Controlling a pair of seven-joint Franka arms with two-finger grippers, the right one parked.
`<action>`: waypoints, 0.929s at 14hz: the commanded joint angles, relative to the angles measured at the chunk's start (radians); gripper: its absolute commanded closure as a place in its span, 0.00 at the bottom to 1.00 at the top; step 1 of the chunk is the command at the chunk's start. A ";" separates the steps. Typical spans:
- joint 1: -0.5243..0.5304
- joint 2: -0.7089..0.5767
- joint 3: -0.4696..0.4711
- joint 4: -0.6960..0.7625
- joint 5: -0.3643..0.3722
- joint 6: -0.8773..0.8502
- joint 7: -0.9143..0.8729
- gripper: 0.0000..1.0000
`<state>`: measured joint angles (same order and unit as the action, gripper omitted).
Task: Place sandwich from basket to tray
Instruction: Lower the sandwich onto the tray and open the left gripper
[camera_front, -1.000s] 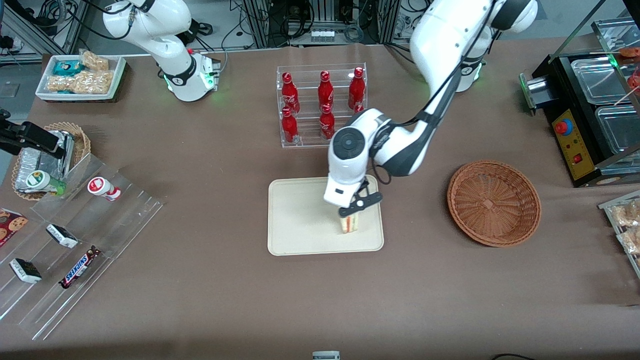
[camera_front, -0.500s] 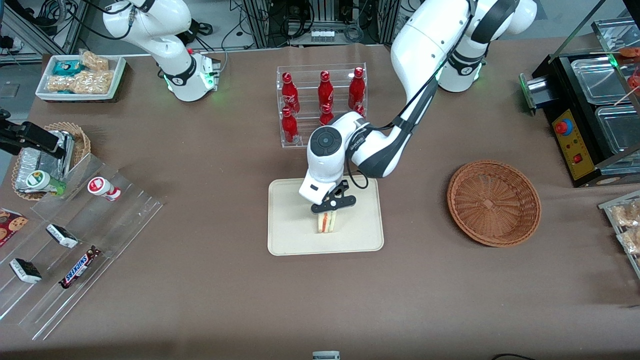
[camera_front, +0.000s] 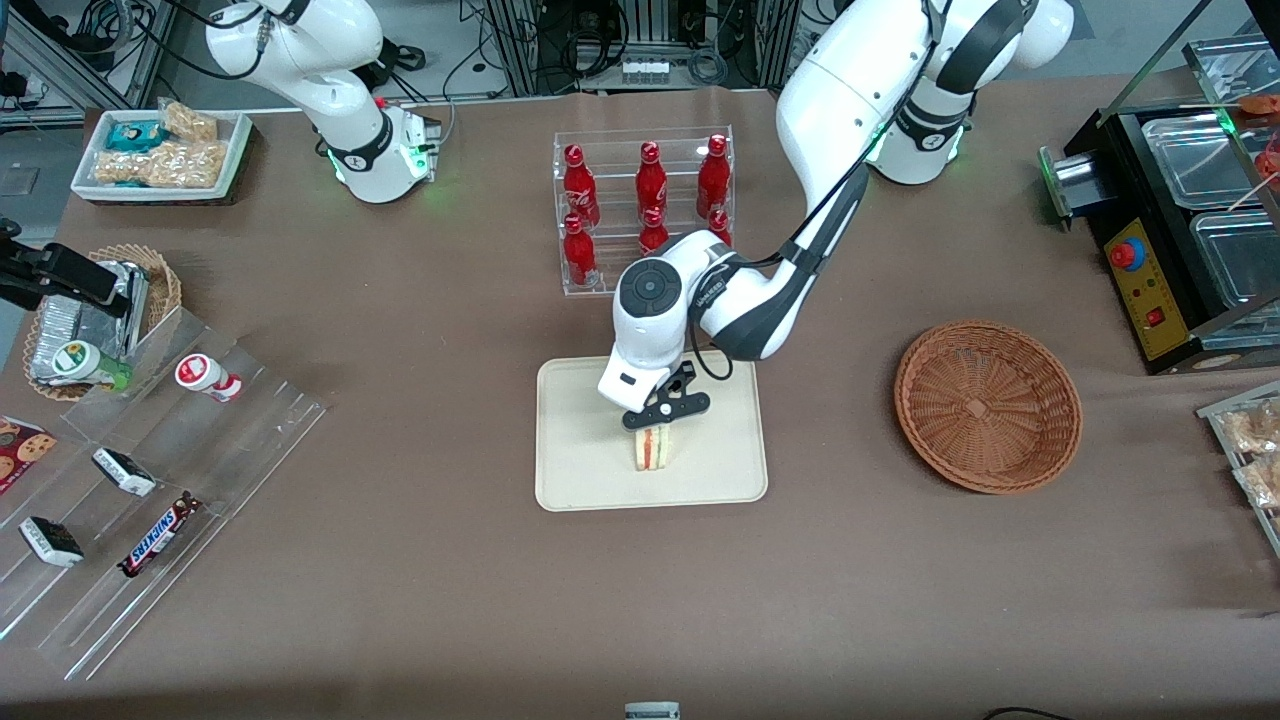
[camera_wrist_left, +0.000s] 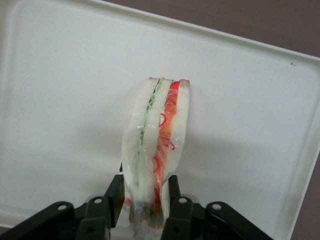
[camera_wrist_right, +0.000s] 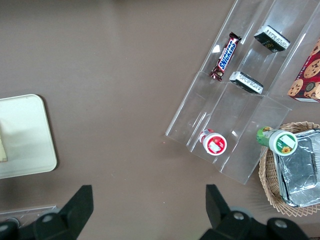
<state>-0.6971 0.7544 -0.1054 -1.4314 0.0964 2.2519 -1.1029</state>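
My matte black plastic gripper (camera_wrist_left: 144, 200) pinched a pale bread sandwich (camera_wrist_left: 156, 145) in shiny, crinkly clear wrap, on a smooth matte cream-beige tray (camera_front: 580, 470). The reddish-brown wicker basket (camera_front: 988, 406) looked rough and woven.

We're looking at a robotics lab dressed up as a snack counter: a brown-covered table (camera_front: 420, 560), aluminium framing and tangled cables (camera_front: 640, 40) along the top of the frame, a clear rack of red soda bottles (camera_front: 645, 210) at centre, and tiered acrylic shelves (camera_front: 150, 480) holding candy bars at lower left.
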 joint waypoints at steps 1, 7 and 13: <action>0.008 -0.093 0.015 0.016 0.000 -0.029 -0.022 0.00; 0.100 -0.321 0.010 0.005 -0.022 -0.303 0.114 0.00; 0.293 -0.518 0.015 -0.185 -0.087 -0.437 0.374 0.00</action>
<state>-0.4652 0.3277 -0.0800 -1.4935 0.0293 1.8056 -0.8096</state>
